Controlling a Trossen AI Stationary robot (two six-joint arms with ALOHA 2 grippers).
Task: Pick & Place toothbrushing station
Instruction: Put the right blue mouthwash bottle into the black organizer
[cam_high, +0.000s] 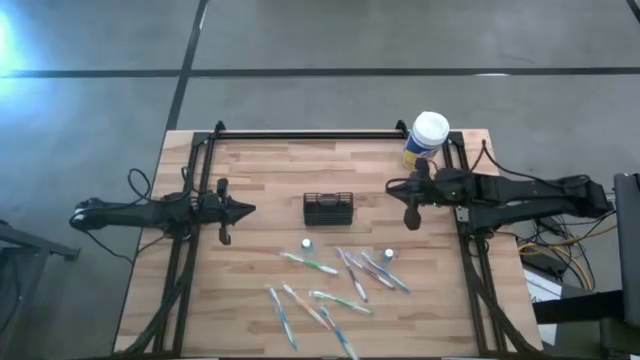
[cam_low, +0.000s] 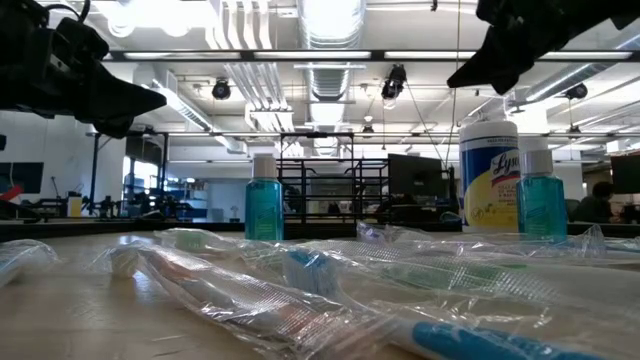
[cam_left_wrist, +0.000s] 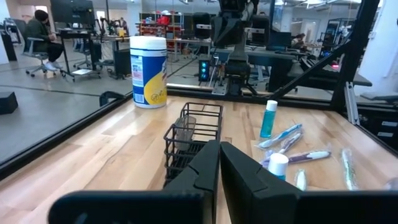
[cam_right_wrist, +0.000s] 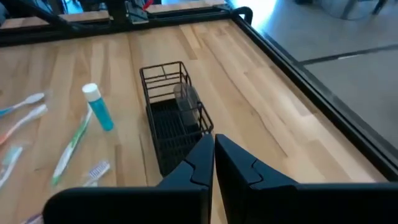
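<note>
The toothbrushing station (cam_high: 328, 208), a small black wire-mesh holder, stands by its bottom on the middle of the wooden table, between the two arms. It also shows as the holder (cam_left_wrist: 193, 140) (cam_right_wrist: 174, 118) in both wrist views, with a clear cup (cam_right_wrist: 185, 98) in one compartment. My left gripper (cam_high: 250, 210) (cam_left_wrist: 219, 168) hovers shut to the holder's left, pointing level at it. My right gripper (cam_high: 392, 186) (cam_right_wrist: 213, 155) is shut and raised on the holder's right, tipped down toward it. Neither gripper holds anything.
Several plastic-wrapped toothbrushes (cam_high: 330, 290) lie scattered on the near half of the table. Two small blue bottles with white caps (cam_high: 306, 244) (cam_high: 388, 255) stand among them. A white-lidded canister with a yellow label (cam_high: 427, 138) stands at the far right corner.
</note>
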